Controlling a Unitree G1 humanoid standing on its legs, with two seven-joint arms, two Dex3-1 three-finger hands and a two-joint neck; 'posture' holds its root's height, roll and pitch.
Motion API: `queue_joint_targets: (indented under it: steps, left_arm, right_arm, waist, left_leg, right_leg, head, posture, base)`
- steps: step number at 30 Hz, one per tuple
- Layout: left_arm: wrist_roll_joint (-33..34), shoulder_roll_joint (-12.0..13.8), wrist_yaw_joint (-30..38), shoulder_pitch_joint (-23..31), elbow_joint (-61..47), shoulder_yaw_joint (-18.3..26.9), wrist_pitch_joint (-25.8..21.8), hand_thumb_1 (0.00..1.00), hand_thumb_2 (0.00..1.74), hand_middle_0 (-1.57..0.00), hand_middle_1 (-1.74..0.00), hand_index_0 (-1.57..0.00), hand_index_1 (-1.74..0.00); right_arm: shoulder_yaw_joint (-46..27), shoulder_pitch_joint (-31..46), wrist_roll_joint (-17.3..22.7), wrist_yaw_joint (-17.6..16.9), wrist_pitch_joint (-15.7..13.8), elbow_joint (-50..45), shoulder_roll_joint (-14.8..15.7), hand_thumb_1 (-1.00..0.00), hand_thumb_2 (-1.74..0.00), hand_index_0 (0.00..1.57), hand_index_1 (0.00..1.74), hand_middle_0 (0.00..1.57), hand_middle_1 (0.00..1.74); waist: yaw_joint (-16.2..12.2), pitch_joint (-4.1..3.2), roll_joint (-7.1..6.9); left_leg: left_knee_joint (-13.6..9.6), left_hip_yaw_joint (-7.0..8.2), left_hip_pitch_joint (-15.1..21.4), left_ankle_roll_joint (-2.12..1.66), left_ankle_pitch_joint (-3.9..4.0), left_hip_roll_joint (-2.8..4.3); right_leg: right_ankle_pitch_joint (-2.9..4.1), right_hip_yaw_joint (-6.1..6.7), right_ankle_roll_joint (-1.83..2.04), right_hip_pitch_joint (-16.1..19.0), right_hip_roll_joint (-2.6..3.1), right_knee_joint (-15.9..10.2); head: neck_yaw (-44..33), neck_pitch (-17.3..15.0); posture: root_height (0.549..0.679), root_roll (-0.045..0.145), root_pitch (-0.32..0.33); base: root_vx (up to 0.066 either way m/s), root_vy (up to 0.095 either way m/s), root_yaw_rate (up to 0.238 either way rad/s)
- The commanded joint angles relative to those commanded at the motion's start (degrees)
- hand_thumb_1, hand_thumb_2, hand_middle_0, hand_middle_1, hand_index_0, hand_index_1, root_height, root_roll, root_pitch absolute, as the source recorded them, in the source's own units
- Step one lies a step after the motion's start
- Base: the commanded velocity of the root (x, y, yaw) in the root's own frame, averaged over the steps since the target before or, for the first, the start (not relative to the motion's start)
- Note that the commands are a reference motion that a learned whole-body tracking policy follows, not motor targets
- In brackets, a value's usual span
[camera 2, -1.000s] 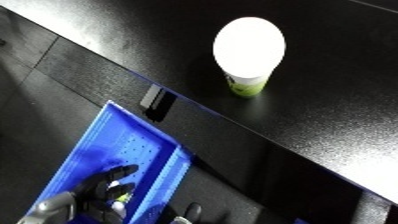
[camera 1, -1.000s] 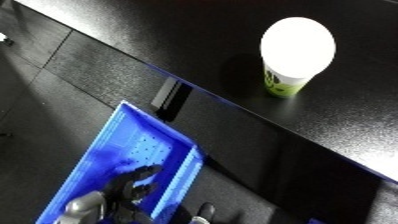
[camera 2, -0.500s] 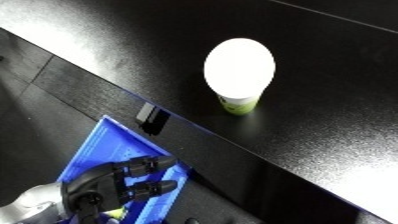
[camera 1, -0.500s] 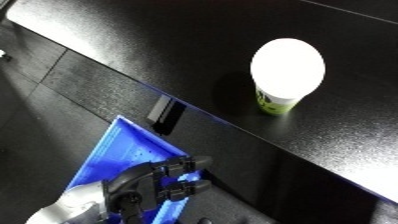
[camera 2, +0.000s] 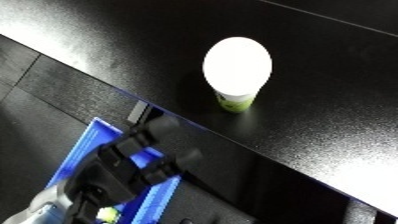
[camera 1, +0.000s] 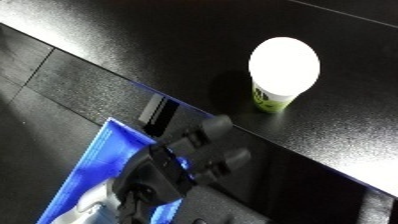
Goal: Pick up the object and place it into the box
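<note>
The black table (camera 1: 178, 40) is the biggest thing & fills most of the view, from 9 o'clock up past 12 and down to 4 o'clock. Its edge runs slanted from the upper left to the lower right.

Next is the blue bin (camera 1: 89, 165), down at 7 o'clock, below the table edge. Only part of it shows, bc the hand covers some of it. In the right eye view a small yellow-green thing (camera 2: 107, 215) shows near the bottom, by the bin, but it's too small to tell what it is.

The robot's left hand (camera 1: 169, 172) comes up from 7 o'clock, over the bin. It is black. Its fingers (camera 1: 213, 131) are stretched out toward 1 o'clock, spread a bit, holding nothing. The tips reach about to the table edge. A bit of silver forearm (camera 1: 84, 217) shows at the bottom.

The object is a cup (camera 2: 234, 95) w/ a round white lid (camera 1: 284, 64) & a green bottom. It stands upright on the table at 1 o'clock, well apart from the hand.
</note>
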Motion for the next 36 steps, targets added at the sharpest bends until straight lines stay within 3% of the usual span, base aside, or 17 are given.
queue_joint_targets:
  steps: [8,11,14,17,21,28,36]
  left_arm:
    - [1.5,-4.0,13.5,-2.4,4.4,8.4,-16.4,0.0,0.0,0.0,0.0,0.0,0.0]
    - [7.2,-3.5,19.2,-2.8,6.9,10.6,-20.8,0.0,0.0,0.0,0.0,0.0,0.0]
    - [18.6,-1.8,26.7,-3.0,9.3,11.8,-22.6,0.0,0.0,0.0,0.0,0.0,0.0]
    - [31.3,0.1,34.1,-3.7,11.0,12.2,-22.3,0.0,0.0,0.0,0.0,0.0,0.0]
    - [40.1,1.9,39.0,-5.3,11.9,10.9,-18.5,0.0,0.0,0.0,0.0,0.0,0.0]
    - [45.9,4.0,43.1,-7.8,13.2,6.2,-14.2,0.0,0.0,0.0,0.0,0.0,0.0]
    - [47.3,5.1,43.8,-12.7,14.4,0.2,-11.0,0.0,0.0,0.0,0.0,0.0,0.0]
  right_arm:
    - [-0.2,0.7,-0.1,1.2,-0.1,0.3,1.5,0.0,0.0,0.0,0.0,0.0,0.0]
    - [-0.3,0.7,0.2,1.6,0.3,0.0,1.6,0.0,0.0,0.0,0.0,0.0,0.0]
    - [-0.4,0.7,0.3,1.5,0.7,-0.5,1.6,0.0,0.0,0.0,0.0,0.0,0.0]
    - [-0.3,0.4,0.7,1.4,1.0,-1.0,1.4,0.0,0.0,0.0,0.0,0.0,0.0]
    - [0.1,0.0,2.3,2.0,0.9,-1.0,1.0,0.0,0.0,0.0,0.0,0.0,0.0]
    - [0.8,-0.8,3.9,2.4,0.9,-1.4,0.4,0.0,0.0,0.0,0.0,0.0,0.0]
    - [2.0,-1.7,4.4,2.4,1.3,-0.7,-0.4,0.0,0.0,0.0,0.0,0.0,0.0]
  waist:
    - [0.0,0.0,-1.44]
    - [-0.1,0.0,-1.66]
    - [-0.3,0.0,-1.54]
    - [-0.5,0.0,-1.14]
    - [-1.0,0.0,-0.71]
    - [-2.2,0.0,-0.36]
    - [-3.6,0.0,-0.12]
  left_leg:
    - [-0.4,-0.1,0.9,-0.3,0.31,0.47]
    - [-0.4,-0.05,1.0,-0.4,0.43,0.56]
    - [-0.5,0.08,1.0,-0.41,0.51,0.62]
    - [-0.4,0.27,0.7,-0.35,0.54,0.6]
    - [0.0,0.65,0.2,-0.25,0.48,0.6]
    - [0.8,1.42,-0.7,-0.1,0.27,0.76]
    - [1.7,2.19,-1.5,0.13,0.06,0.9]
  right_leg:
    - [-0.24,0.17,-0.35,0.3,0.4,0.5]
    - [-0.34,0.24,-0.48,0.4,0.51,0.6]
    - [-0.42,0.39,-0.55,0.3,0.53,0.7]
    - [-0.49,0.6,-0.57,0.0,0.52,0.9]
    - [-0.48,0.87,-0.5,-0.5,0.56,1.1]
    - [-0.12,1.5,-0.14,-1.6,0.83,1.1]
    - [0.21,2.05,0.26,-2.8,0.87,1.7]
  head:
    - [-0.7,-0.9]
    - [-0.7,-1.1]
    - [-0.4,-0.9]
    - [-0.2,-0.6]
    - [-0.2,0.8]
    - [-0.8,1.9]
    - [-2.1,2.5]
  posture:
    - [0.625,0.016,-0.026]
    - [0.625,0.015,-0.028]
    - [0.625,0.015,-0.028]
    - [0.625,0.016,-0.027]
    - [0.624,0.016,-0.024]
    - [0.623,0.016,-0.015]
    - [0.621,0.017,-0.011]
  base:
    - [0.011,-0.017,-0.043]
    - [0.005,-0.007,-0.045]
    - [0.001,0.011,-0.039]
    - [-0.005,0.024,-0.029]
    - [-0.006,0.015,-0.044]
    - [-0.002,0.015,-0.074]
    - [0.006,0.012,-0.051]
